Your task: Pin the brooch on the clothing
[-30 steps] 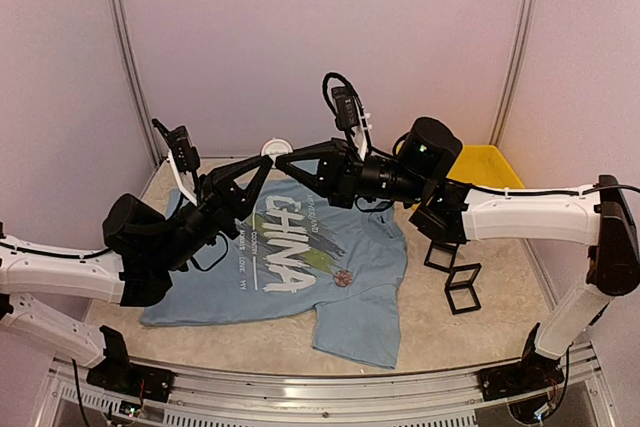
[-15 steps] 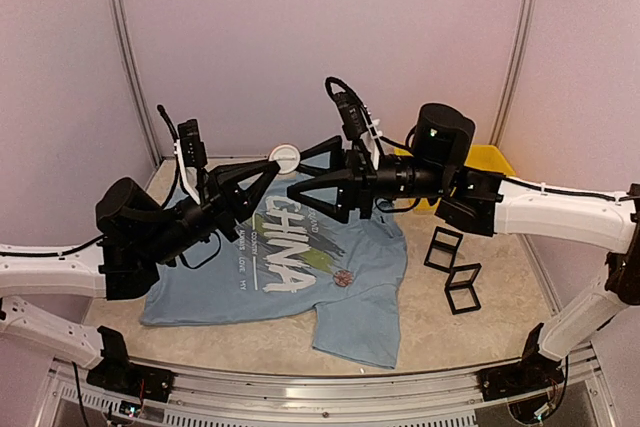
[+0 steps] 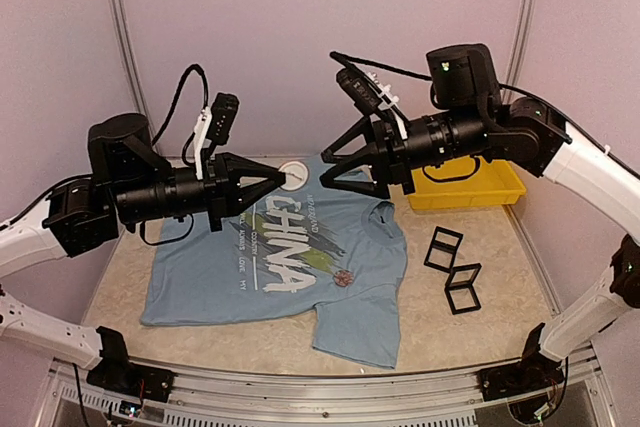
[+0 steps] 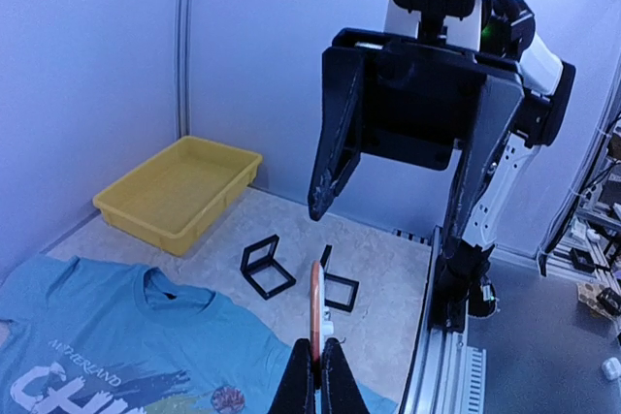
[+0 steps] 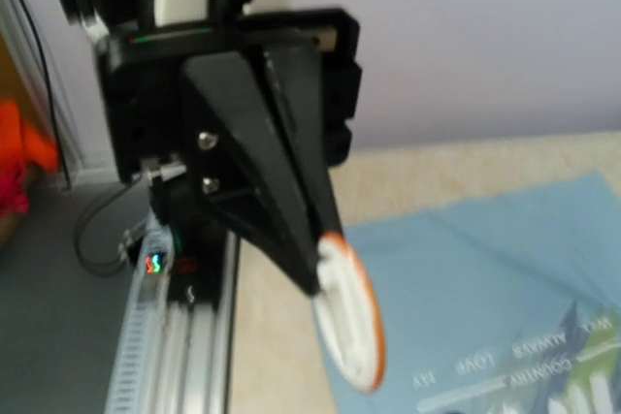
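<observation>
- Arms, two, white and black, reach in from either side of a beige table point(image 3: 480, 332) and meet tip to tip in the air above it.
- Left gripper point(image 3: 283, 179), one of two: jaws pinched tight on the edge of the only brooch point(image 3: 295, 173), which is lifted clear of the cloth. From overhead it lines up with the far edge of the shirt.
- Brooch, seen close: a round white disc with a thin orange rim. The left wrist camera catches it edge-on and upright between the fingertips point(image 4: 316, 312). The right wrist camera shows its flat white face point(image 5: 349, 322).
- Right gripper point(image 3: 320, 171), the second: jaws partly spread and holding nothing. Its tips point at the brooch from near by without touching it.
- T-shirt point(image 3: 220, 277), one: light blue and short-sleeved, spread flat across the middle of the table with its collar toward the right. Large white "CHINA" lettering runs across the chest over green-yellow streaks.
- Mark point(image 3: 343, 277), one: small, round and reddish, on the shirt beside the end of the lettering. Whether it is print or something fastened on cannot be told.
- Frames, two: black, square and open, one point(image 3: 442, 249) just beside the other point(image 3: 462, 287), on the table right of the shirt.
- Tray point(image 3: 470, 187), one: yellow and shallow, in the far right corner, against the wall.
</observation>
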Tool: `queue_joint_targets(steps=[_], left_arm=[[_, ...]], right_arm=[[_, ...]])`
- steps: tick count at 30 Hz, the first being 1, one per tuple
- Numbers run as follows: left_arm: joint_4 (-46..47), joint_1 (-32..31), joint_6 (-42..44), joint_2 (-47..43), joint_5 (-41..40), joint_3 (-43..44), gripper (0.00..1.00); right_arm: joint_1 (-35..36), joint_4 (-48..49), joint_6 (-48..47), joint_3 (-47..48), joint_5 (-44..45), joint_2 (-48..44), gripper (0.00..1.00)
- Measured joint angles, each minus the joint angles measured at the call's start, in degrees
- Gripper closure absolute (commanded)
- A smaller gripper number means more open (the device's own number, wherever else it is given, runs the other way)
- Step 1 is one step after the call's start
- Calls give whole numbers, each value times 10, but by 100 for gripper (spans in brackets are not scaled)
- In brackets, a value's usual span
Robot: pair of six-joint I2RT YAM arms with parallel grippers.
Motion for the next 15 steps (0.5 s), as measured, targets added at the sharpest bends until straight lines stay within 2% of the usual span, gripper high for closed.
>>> queue_joint_targets(steps=[6, 15], left_arm=[[-81, -1, 12, 22, 5, 3, 100], [-104, -2, 27, 38, 21, 11, 100]], right_arm=[[0, -62, -4, 10, -9, 55, 60], [0, -80, -14, 13, -28, 81, 84]])
